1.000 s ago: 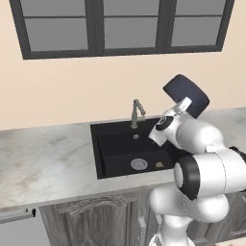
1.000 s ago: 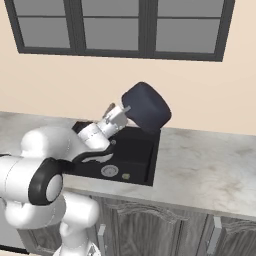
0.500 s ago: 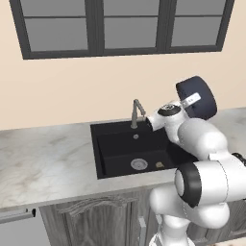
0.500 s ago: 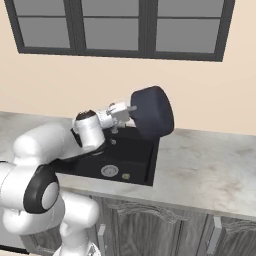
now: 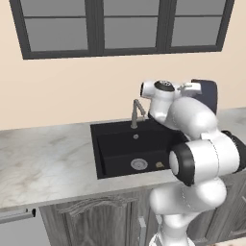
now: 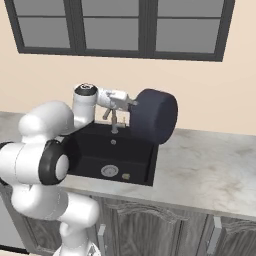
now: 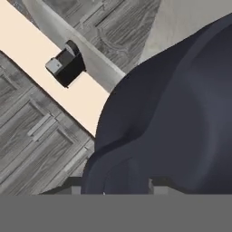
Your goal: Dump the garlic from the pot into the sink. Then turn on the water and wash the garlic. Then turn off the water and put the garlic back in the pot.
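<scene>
Risk lies mainly in the raised pot [image 6: 153,115], which is held on its side in the air by the gripper [image 6: 131,104], jaws clamped on its side handle, just above the right edge of the sink [image 6: 85,150] and the tabletop [image 6: 210,170] beside it. A grip on a side handle with the pot's weight hanging off to one side could be judged prone to slipping; if the pot were twisted loose, it could be dropped onto the tabletop or into the basin. The faucet [image 6: 114,120] stands close behind the gripper and could be struck if the wrist were swung carelessly when the pot is set down.

The garlic [image 6: 126,176] is seen lying on the sink floor, just beside the round steel drain [image 6: 109,171]; being much smaller than the drain, it could be pushed toward the opening once water is run. In the left base view the garlic [image 5: 159,165] is likewise found right of the drain [image 5: 139,164].

The pot's inside cannot be seen; in the hand view its dark wall [image 7: 181,113] is shown close up, and it is judged empty. The sink holds the garlic alone, and no water is visible.
</scene>
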You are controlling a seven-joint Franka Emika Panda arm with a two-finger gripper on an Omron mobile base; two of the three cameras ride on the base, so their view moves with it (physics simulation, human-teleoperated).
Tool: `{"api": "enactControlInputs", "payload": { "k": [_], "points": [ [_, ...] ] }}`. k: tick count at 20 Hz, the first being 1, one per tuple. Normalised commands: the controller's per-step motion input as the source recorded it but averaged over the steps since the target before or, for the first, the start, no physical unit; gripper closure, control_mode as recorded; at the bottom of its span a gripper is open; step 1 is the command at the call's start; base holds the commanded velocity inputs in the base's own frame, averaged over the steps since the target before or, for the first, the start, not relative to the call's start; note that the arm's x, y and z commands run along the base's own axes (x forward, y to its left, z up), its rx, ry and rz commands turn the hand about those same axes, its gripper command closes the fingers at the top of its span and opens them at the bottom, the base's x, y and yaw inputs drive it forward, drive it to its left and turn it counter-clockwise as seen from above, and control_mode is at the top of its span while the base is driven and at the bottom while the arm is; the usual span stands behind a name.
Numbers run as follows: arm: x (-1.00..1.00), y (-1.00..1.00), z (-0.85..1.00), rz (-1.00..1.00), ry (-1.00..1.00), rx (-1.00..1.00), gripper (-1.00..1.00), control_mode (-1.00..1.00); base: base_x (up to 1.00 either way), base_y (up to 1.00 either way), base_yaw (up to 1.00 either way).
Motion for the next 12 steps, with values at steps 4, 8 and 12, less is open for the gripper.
{"api": "enactControlInputs", "payload": {
  "k": [4, 8, 12],
  "points": [
    [-0.05, -0.01, 0.1, -0.42, -0.15, 0.18, 1.0, -1.0, 0.0, 0.0, 0.0],
    [-0.18, -0.04, 0.02, -0.39, -0.28, 0.15, 1.0, -1.0, 0.0, 0.0, 0.0],
    [-0.36, -0.02, 0.0, -0.33, -0.44, 0.13, 1.0, -1.0, 0.0, 0.0, 0.0]
  ]
}}
